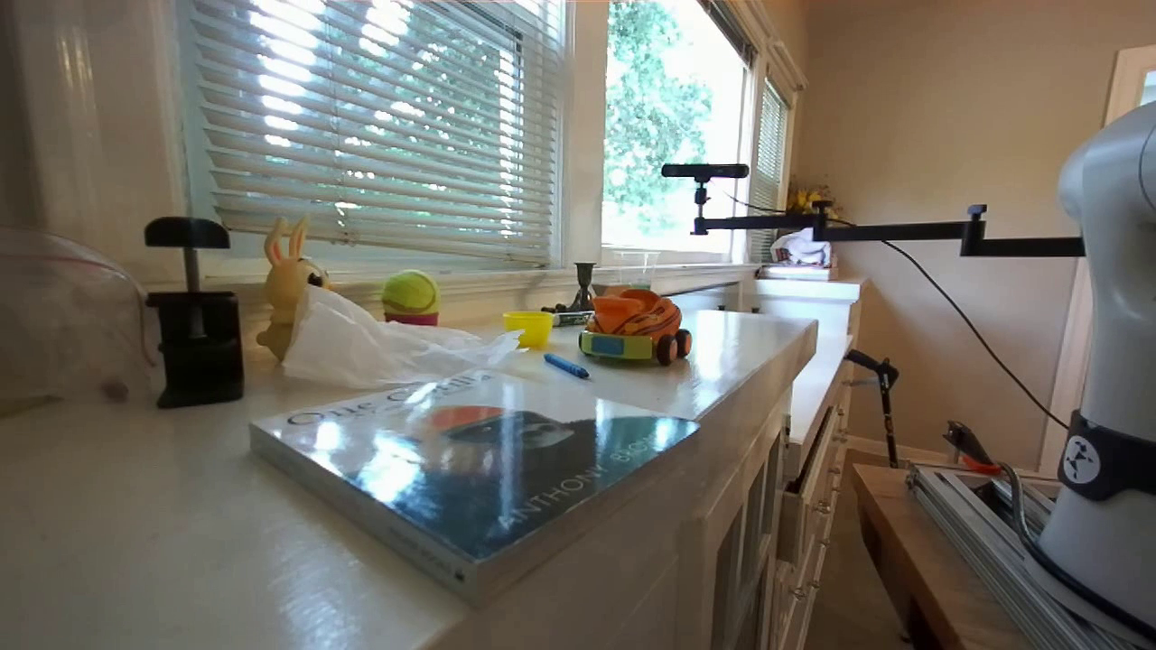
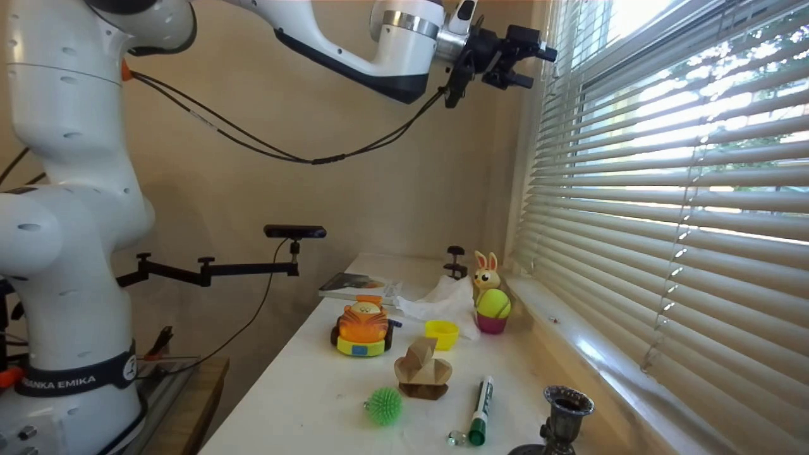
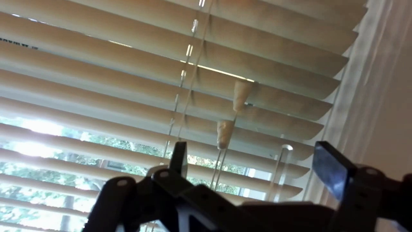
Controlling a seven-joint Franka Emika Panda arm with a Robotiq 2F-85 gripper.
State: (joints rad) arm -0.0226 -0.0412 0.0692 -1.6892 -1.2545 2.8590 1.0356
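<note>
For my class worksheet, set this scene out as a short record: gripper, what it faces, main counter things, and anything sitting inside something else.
Gripper: open, holding nothing, raised high
Facing: window blinds with two cord tassels
Counter: book, orange toy car, yellow cup, rabbit figure, brown faceted object, green spiky ball, marker, candlestick
Inside: tennis ball in magenta cup

Reads "ANTHONY" in pale capitals on the book cover [image 1: 488, 478], followed by a second word starting "BRO" and fading into glare. Reads "One" near the opposite edge, then a washed-out word beginning with G. Spells "ANKA EMIKA" on the dark band [image 2: 72, 382] around the robot's base [image 2: 82, 417], alongside a round white emblem [image 1: 1081, 459]. Bears lettering too blurred to read on the green-capped marker [image 2: 483, 404].
</note>
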